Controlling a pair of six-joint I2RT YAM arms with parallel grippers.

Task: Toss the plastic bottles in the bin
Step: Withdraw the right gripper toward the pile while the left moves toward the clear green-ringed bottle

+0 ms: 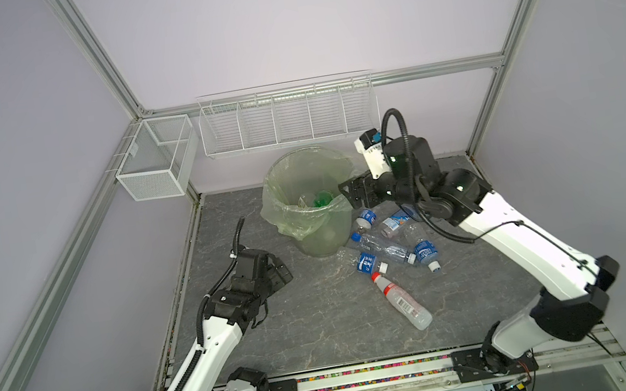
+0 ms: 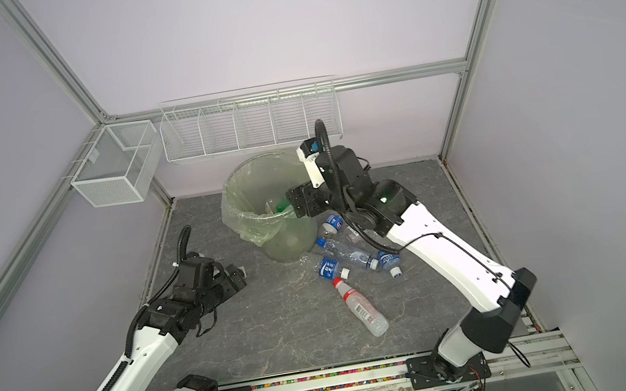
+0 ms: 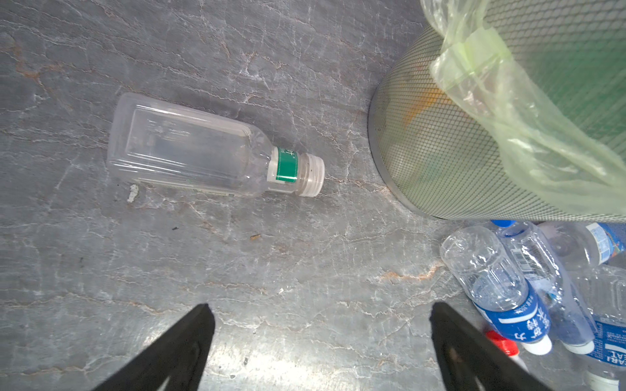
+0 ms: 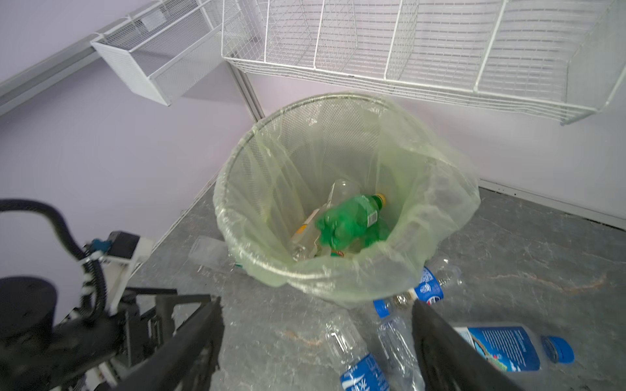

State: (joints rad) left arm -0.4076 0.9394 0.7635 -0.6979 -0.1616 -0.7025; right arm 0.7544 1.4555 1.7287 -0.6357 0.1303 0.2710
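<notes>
**Right claw** [image 4: 315, 303]: The fingers stand wide apart with nothing between them. In both top views the claw hangs at the right side of the rim of the bin [image 1: 322, 241], clear of the surface [image 1: 323, 329].

**Left claw** [image 3: 320, 306]: The fingers are spread wide and hold nothing; only bare surface shows between them. In both top views the claw sits low, to the left of the bin and apart from it.

**Bin:** It stands upright at the back of the surface. A thin pale-green bag [image 4: 440, 210] lines it and folds over the rim. Inside lies a crumpled green bottle [image 4: 352, 220] with a yellow cap, resting on clear bottles [image 4: 342, 191].

**Bottles outside the bin:**
- A cluster of blue-labelled bottles [image 1: 390, 244] lies on the surface just right of the bin's base, with several touching one another.
- A red-capped bottle [image 1: 401, 302] lies on its side nearer the front, just beside the cluster.
- A square clear bottle [image 3: 189, 152] with a green neck band lies on its side near the bin's base, cap toward the bin, not touching it.
</notes>
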